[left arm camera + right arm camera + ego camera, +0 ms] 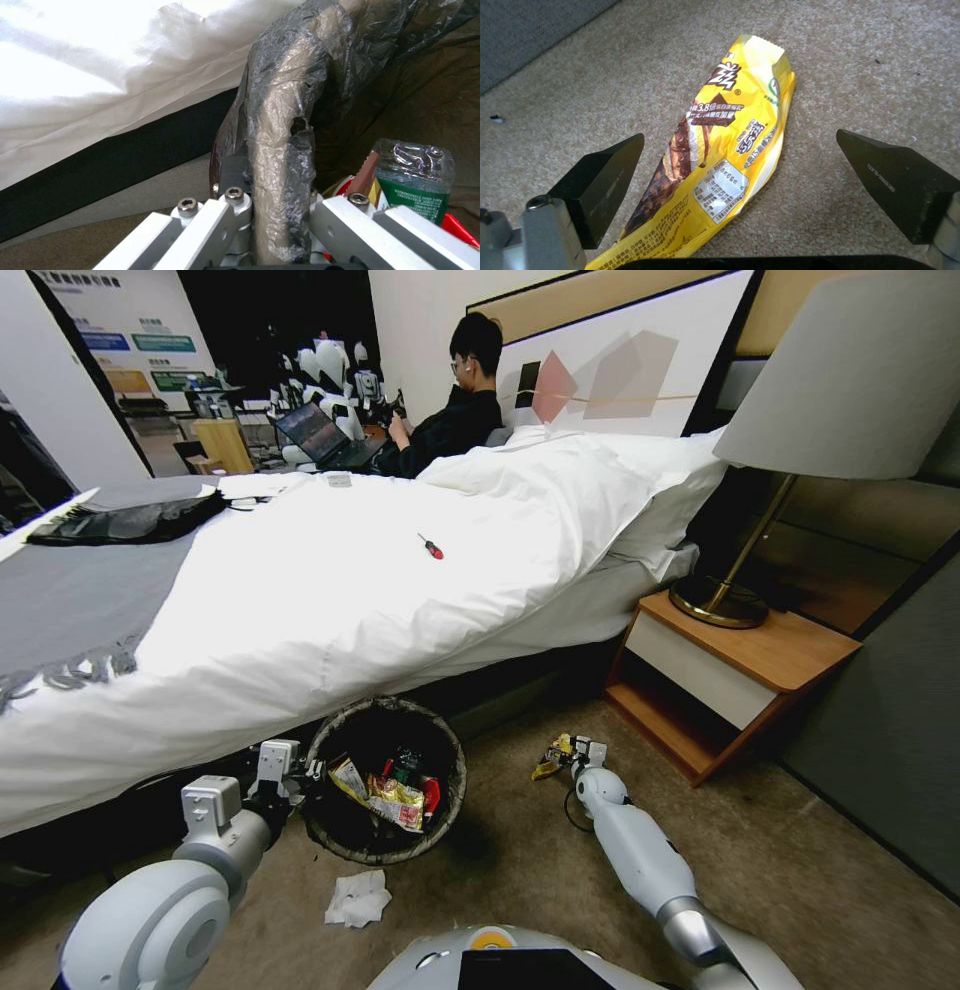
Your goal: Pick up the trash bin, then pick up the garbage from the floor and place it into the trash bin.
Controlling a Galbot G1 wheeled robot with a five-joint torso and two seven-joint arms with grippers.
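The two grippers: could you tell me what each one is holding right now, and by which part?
The left gripper is shut on the trash bin at its bag-lined rim. The right gripper holds nothing; it is open around a yellow snack wrapper on the carpet.

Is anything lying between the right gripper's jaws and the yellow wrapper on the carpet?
Nothing visible. The right gripper hangs over the yellow wrapper with its jaws open on either side, bare carpet around it. The left gripper is clamped on the trash bin rim nearby.
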